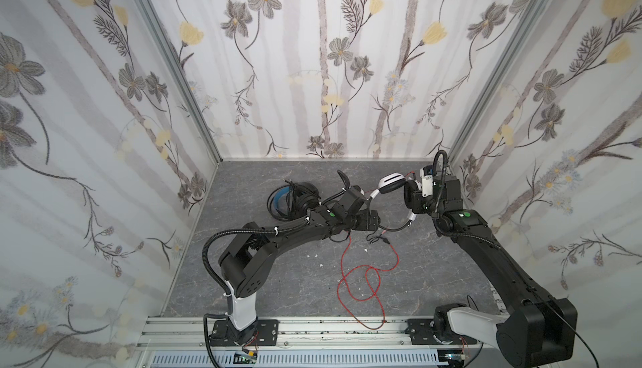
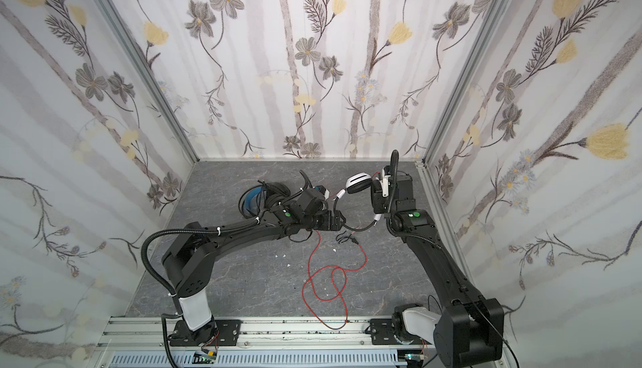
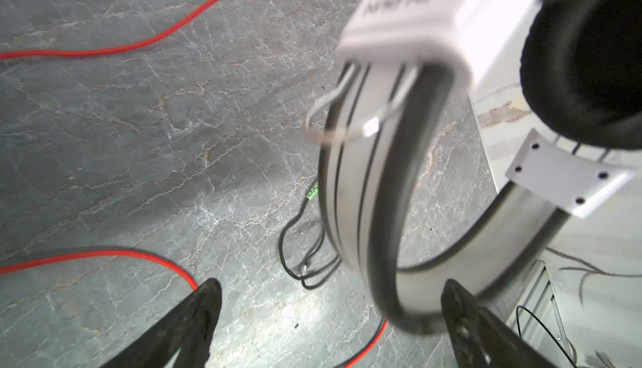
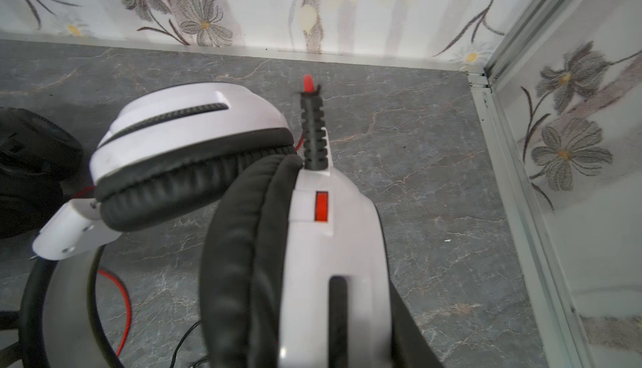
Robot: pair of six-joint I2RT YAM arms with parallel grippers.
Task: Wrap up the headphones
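My right gripper (image 1: 418,189) (image 2: 379,192) is shut on one earcup (image 4: 333,244) of the white headphones (image 1: 392,182) (image 2: 359,182) and holds them off the table near the back right corner. Their headband (image 3: 354,192) hangs down toward my left gripper (image 1: 377,222) (image 2: 338,222) (image 3: 330,300). That gripper is open, and the band's lowest curve sits between the jaws, close to one finger. The red cable (image 1: 361,279) (image 2: 330,279) (image 3: 208,1) trails in loose loops across the table to the front rail. The black headphones (image 1: 295,199) (image 2: 264,197) (image 4: 27,161) lie at the back left.
A thin black lead with a green plug (image 1: 377,239) (image 3: 302,244) lies on the grey marble table (image 1: 278,279) under the headband. Flowered walls (image 4: 573,140) close in the back and both sides. The aluminium rail (image 1: 330,328) runs along the front. Small white specks dot the table.
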